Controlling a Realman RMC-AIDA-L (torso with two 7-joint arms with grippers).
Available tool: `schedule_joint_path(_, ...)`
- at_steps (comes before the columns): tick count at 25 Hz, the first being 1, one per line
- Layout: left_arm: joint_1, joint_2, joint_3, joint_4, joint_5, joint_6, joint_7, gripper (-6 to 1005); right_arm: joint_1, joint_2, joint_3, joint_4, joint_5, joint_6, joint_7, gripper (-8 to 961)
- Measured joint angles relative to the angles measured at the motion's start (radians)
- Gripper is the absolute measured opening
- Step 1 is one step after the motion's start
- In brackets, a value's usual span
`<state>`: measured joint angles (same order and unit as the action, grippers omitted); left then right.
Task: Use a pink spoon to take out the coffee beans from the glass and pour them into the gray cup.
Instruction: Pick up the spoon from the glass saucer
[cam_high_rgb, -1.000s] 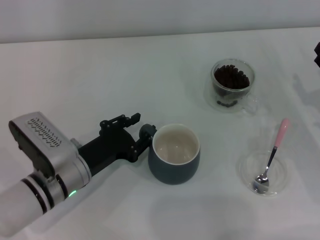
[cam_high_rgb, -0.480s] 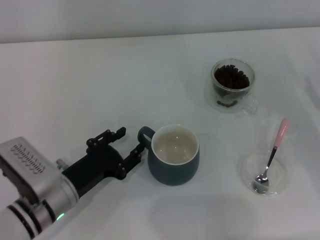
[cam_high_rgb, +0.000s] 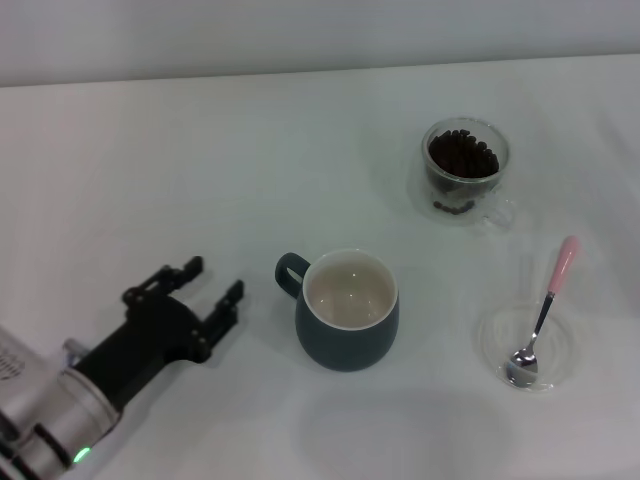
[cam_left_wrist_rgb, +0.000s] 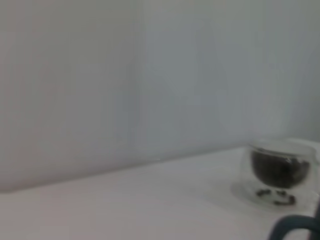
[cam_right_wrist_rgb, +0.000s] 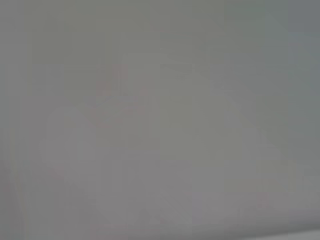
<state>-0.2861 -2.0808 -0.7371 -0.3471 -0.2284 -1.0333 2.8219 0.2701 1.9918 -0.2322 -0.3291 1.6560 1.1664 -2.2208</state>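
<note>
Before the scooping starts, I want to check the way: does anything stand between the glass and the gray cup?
Nothing visible does. The table is bare between the glass and the gray cup.

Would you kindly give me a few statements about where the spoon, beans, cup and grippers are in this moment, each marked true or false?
1. The pink spoon lies with its bowl in a shallow clear dish. True.
2. The gray cup already holds coffee beans. False: its off-white inside is bare; the coffee beans are all in the glass.
3. The left gripper is open and apart from the gray cup's handle. True.
4. The right gripper is holding the pink spoon. False: no right gripper shows in any view, and nothing grips the spoon.
5. The glass stands nearer the robot than the gray cup. False: it stands farther off, on the robot's right.
</note>
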Motion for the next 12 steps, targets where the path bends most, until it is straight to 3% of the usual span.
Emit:
schedule_joint_path(3, 0.015, 0.000, -0.037, 0.026, 0.000, -0.057, 0.003, 587, -0.007, -0.026, -0.027, -0.069, -0.103, -0.010, 0.205, 779)
schedule_joint_path(9, 0.023, 0.002, -0.103, 0.062, 0.000, -0.120, 0.004, 587, 0.017, -0.149, -0.124, -0.049, -0.289, 0.061, 0.612, 777)
schedule_joint_path(12, 0.016, 0.004, -0.114, 0.067, 0.000, -0.125, 0.004, 588, 0.033, -0.187, -0.182, -0.015, -0.325, 0.136, 0.715, 776)
